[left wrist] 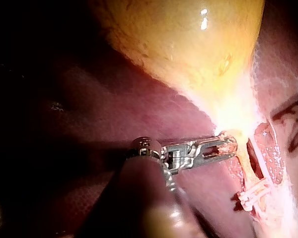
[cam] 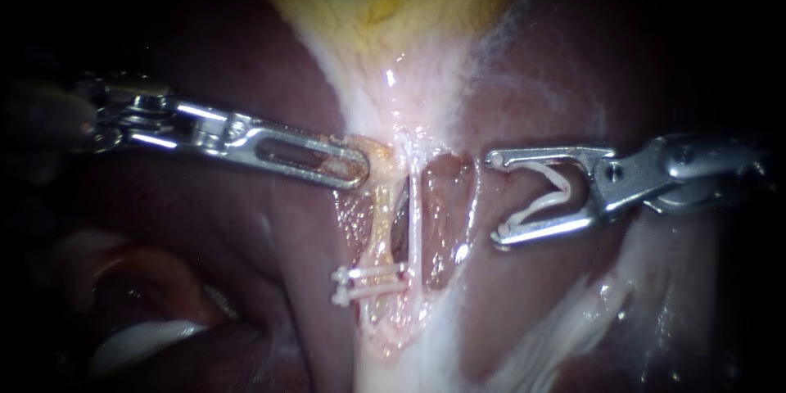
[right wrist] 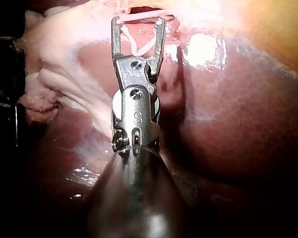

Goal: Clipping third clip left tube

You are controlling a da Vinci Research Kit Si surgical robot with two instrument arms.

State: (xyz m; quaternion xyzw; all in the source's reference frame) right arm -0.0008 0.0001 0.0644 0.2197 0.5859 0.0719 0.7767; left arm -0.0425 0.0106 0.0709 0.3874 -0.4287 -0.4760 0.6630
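Note:
My left instrument [cam: 354, 165] comes in from the left, its slotted jaws shut on yellowish tissue at the gallbladder's [cam: 393, 0] neck, just above the left tube [cam: 381, 225]. Two white clips [cam: 368, 280] sit side by side across that tube lower down. My right instrument [cam: 496, 198] stands to the right of the dissected window, apart from the tubes. Its jaws stand wide apart with a white open clip [cam: 547, 196] seated between them. The right wrist view shows the same clip [right wrist: 139, 45] in the jaws [right wrist: 139, 21], short of the tissue ahead.
A thin white strand [cam: 415, 221] runs just right of the left tube, and another strand [cam: 473, 213] borders the window. Dark red liver [cam: 205, 229] lies on both sides. Pale fatty tissue [cam: 565, 327] lies below my right instrument.

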